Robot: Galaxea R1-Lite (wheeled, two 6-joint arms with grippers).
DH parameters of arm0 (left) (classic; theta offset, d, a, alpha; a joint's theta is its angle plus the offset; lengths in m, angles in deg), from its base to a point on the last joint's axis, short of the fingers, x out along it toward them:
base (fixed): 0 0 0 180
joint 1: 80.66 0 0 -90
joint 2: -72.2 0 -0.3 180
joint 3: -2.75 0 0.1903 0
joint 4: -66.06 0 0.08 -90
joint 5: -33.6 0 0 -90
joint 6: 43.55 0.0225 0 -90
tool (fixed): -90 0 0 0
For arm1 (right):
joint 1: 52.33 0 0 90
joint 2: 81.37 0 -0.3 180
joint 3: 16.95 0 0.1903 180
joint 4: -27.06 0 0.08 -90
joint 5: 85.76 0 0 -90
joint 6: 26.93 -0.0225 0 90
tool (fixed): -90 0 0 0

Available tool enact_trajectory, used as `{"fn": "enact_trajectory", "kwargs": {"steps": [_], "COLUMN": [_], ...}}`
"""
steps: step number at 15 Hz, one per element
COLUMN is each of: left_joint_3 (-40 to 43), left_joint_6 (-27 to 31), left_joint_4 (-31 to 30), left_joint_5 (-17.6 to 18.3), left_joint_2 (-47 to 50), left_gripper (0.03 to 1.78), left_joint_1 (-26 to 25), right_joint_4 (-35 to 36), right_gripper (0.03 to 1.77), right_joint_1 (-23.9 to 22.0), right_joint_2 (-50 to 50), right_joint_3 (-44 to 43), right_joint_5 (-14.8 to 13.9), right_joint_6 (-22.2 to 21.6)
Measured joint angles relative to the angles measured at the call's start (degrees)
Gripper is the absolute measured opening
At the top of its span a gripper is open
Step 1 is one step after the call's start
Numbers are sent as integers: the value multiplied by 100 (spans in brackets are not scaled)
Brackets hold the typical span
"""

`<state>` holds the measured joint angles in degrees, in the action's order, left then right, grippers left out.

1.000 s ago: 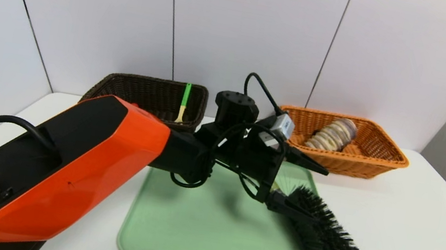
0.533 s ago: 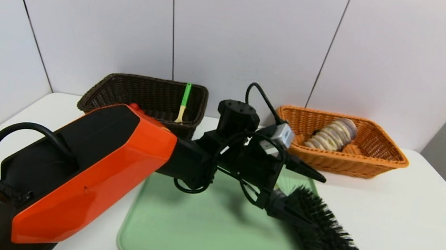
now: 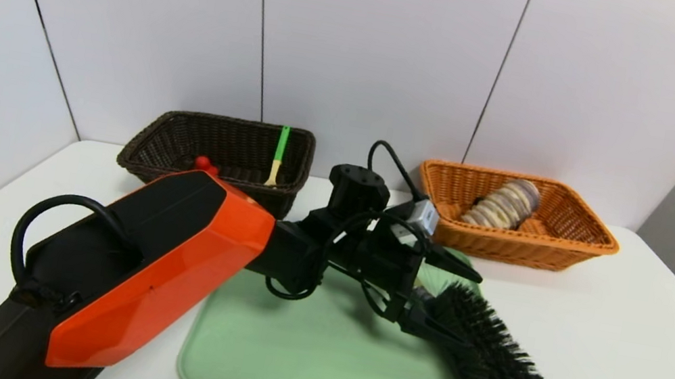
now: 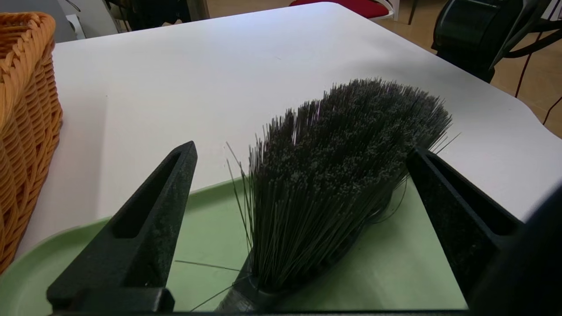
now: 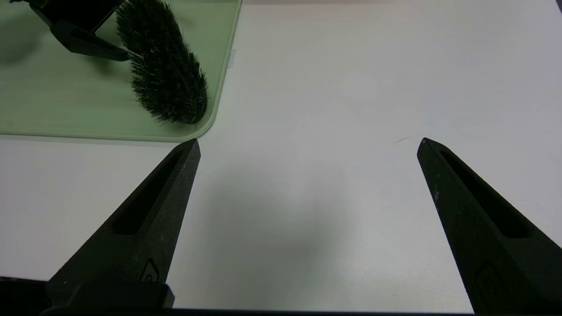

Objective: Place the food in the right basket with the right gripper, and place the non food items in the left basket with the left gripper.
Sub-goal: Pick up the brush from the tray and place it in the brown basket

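Jaws of left gripper (image 3: 454,291) apparently straddle one brush (image 3: 491,359).

Lab-like test room: white table (image 3: 626,348), bare white wall panels (image 3: 369,44).

A white table (image 3: 622,374) carried everything. On its near middle lay a pale green tray (image 3: 309,356), flat, with rounded corners. Toward the far edge, on the left, stood the dark brown woven basket (image 3: 180,146), and on the right, well apart from it, the orange woven basket (image 3: 581,247); both rested directly on the tabletop, just beyond the tray's far corners. The table's right and near-left stretches showed plain white surface. A black-bristled brush (image 3: 491,356) lay on the tray's right part.
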<state>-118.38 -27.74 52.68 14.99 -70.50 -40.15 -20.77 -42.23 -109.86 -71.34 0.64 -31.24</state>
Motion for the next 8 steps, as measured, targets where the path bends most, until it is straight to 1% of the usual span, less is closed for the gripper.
{"fn": "enact_trajectory", "kwargs": {"steps": [8], "left_joint_3": [22], "left_joint_6": [1], "left_joint_4": [-5], "left_joint_5": [27], "left_joint_2": [-96], "left_gripper": [169], "left_joint_1": [45], "right_joint_4": [7], "right_gripper": [171], "right_joint_1": [0], "right_joint_2": [7], "right_joint_3": [0], "right_joint_5": [-7], "right_joint_6": [-11]}}
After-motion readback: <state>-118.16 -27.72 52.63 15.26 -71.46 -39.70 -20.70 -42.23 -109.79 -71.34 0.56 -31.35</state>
